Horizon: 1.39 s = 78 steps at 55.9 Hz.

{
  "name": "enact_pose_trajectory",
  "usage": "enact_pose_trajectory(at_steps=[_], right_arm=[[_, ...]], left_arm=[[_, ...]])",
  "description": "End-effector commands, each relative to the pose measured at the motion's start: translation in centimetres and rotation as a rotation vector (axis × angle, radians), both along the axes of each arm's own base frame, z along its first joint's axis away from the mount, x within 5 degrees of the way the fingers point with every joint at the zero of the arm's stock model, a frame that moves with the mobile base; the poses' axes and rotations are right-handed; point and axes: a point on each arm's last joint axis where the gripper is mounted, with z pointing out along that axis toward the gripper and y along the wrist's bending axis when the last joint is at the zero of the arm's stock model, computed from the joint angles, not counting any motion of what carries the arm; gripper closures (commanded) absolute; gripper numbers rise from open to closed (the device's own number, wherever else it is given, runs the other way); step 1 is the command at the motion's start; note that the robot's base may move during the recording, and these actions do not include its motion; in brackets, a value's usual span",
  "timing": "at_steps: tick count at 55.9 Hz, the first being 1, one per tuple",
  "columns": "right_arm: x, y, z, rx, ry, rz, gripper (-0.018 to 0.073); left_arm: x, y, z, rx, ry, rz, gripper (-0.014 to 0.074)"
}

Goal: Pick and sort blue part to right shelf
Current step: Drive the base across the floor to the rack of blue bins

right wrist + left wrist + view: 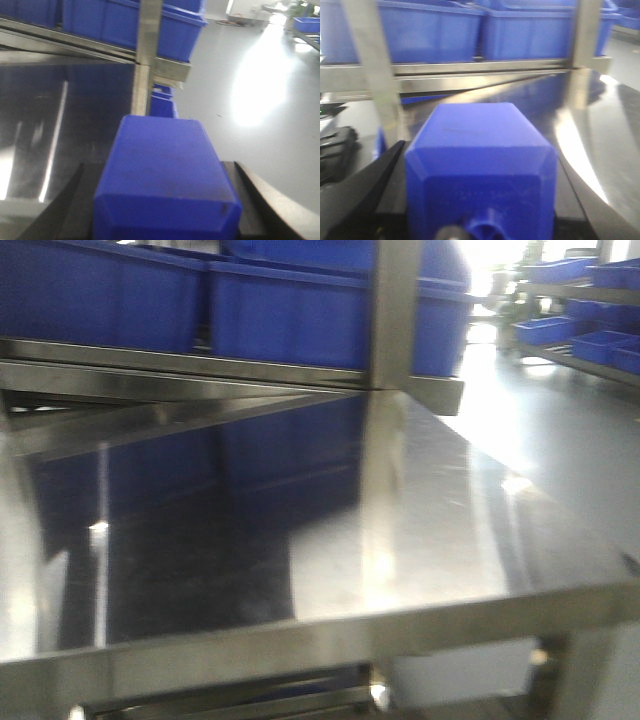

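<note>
In the left wrist view a blue part (480, 135), a blocky box with bevelled edges, fills the space between the black fingers (390, 160) of my left gripper (479, 165), which is shut on it. In the right wrist view a second blue part (162, 150) sits the same way in my right gripper (160, 175), with black fingers (245, 180) against both its sides. Both parts are held in front of a shiny steel shelf surface (300, 540). Neither gripper shows in the front view. I cannot tell which rack is the right shelf.
Large blue bins (290, 315) stand on the shelf level above, behind a steel upright post (395, 310). Another rack with blue bins (590, 335) stands far right across the grey floor (560, 440). The shelf's front rail (300, 640) runs along the near edge.
</note>
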Motion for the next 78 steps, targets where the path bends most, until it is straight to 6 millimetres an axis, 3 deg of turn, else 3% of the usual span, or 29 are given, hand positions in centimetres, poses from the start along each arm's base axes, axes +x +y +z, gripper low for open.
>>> enact_pose_trajectory(at_steps=[1,78], right_arm=[[-0.01,0.04,1.49,0.002,-0.095,0.007,0.0350],[-0.02,0.02,1.35,0.000,-0.081,0.005,0.0350]], left_arm=[[0.00,-0.01,1.70,-0.020,-0.104,0.000,0.0220],[0.04,-0.02,1.70,-0.019,-0.102,0.000,0.0220]])
